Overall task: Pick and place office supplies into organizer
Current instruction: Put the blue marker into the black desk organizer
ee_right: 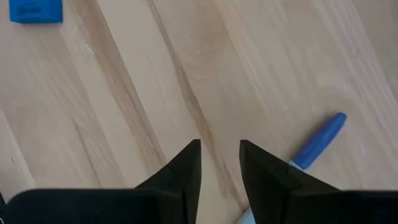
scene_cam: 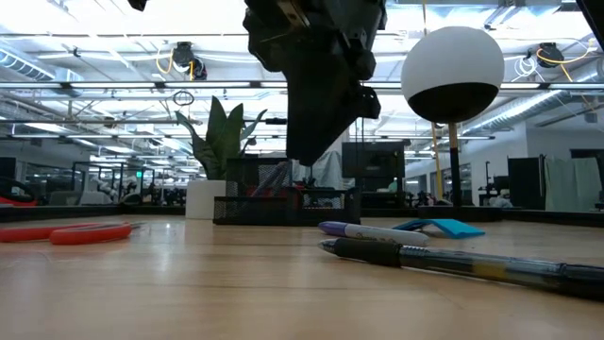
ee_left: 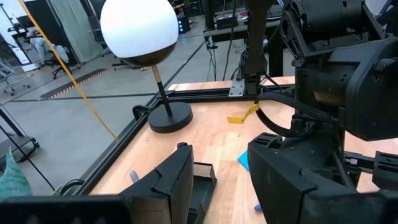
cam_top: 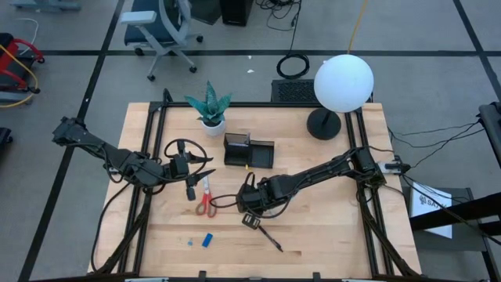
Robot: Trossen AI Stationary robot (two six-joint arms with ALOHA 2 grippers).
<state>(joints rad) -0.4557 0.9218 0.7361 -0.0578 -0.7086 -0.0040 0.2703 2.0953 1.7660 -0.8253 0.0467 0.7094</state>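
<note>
The right gripper (cam_top: 250, 220) hangs just above the table near the middle, its two fingers (ee_right: 186, 168) a small gap apart, gripping nothing. A blue-capped pen (ee_right: 320, 140) lies partly beneath one finger, its pale barrel showing in the gap. In the overhead view a dark pen (cam_top: 270, 236) lies on the table just to the near right of this gripper. The red-handled scissors (cam_top: 206, 200) lie to its left, between the two grippers. A small blue block (cam_top: 207, 240) sits further toward the near edge on the left.

The left gripper (cam_top: 190, 190) sits at the scissors' left side, close to them; its fingers (ee_left: 171, 180) stand partly apart and hold nothing that can be seen.

The black organizer (cam_top: 248, 151) stands farther back, near the centre of the table; what lies in its compartments cannot be told. A potted plant (cam_top: 210, 106) stands to its far left, and a lamp (cam_top: 342, 82) with a round white globe stands to its far right. From table height, a blue notepad (scene_cam: 439, 227) lies beyond the pens.
</note>
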